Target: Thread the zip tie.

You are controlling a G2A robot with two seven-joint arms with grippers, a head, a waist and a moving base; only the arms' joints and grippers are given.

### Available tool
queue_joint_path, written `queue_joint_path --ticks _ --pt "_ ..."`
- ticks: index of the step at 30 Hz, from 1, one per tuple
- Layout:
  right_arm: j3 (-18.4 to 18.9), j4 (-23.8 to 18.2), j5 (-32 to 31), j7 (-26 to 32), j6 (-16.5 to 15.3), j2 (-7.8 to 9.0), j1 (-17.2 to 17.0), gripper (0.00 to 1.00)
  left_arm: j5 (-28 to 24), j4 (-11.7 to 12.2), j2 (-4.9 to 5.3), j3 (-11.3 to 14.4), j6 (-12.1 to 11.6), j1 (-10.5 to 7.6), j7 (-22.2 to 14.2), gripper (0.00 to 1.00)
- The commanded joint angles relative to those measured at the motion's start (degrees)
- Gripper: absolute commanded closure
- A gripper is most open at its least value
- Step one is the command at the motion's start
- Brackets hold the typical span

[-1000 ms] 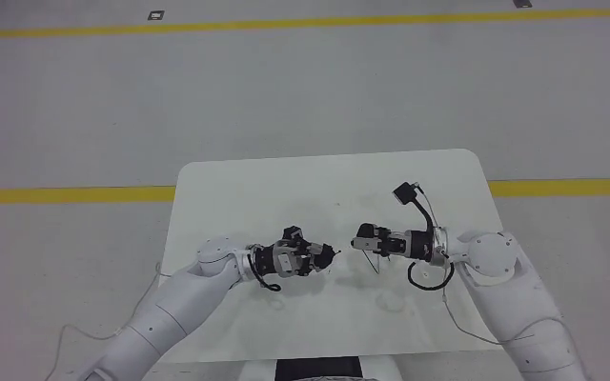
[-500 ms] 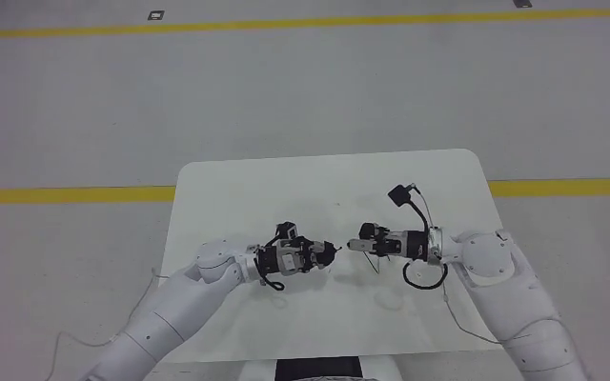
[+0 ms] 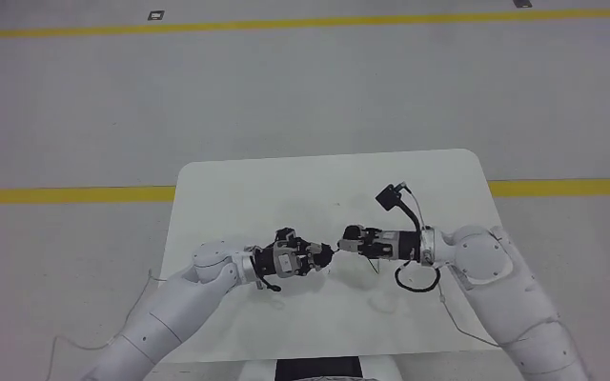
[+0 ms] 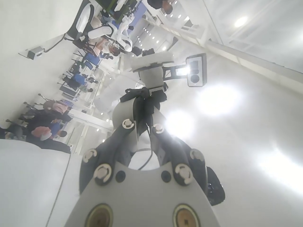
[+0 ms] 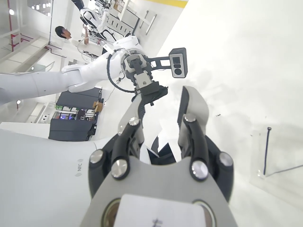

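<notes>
Both grippers meet over the middle of the white table (image 3: 286, 190). My left gripper (image 3: 324, 254) (image 4: 142, 125) has its fingers close together, shut on a thin black zip tie (image 4: 142, 116) that sticks out past the tips. My right gripper (image 3: 346, 242) (image 5: 163, 100) faces it with its fingers spread wide and nothing between them. In the right wrist view, the left gripper's dark tip (image 5: 153, 90) sits just off one right finger (image 5: 139, 105). Another black zip tie (image 5: 266, 150) lies flat on the table beside the right gripper.
A clear flat piece (image 5: 258, 157) lies under the loose zip tie. The table's rounded edges are well away from both grippers. Yellow floor lines (image 3: 305, 21) run beyond the table.
The right gripper has moved left towards the left gripper, closing the gap between the tips. The left gripper has shifted only slightly.
</notes>
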Motion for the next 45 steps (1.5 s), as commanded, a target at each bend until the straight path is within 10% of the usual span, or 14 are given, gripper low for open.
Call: queue_joint_path --ticks 1,45 --pt "-0.5 0.0 -0.4 -0.3 0.0 0.19 0.2 1.0 -0.5 0.2 -0.04 0.1 0.7 -0.14 -0.3 1.0" --pt "-6.1 -1.3 1.8 -3.4 0.0 4.4 2.4 0.87 -4.8 3.3 -0.61 1.3 4.7 -1.49 -1.8 1.0"
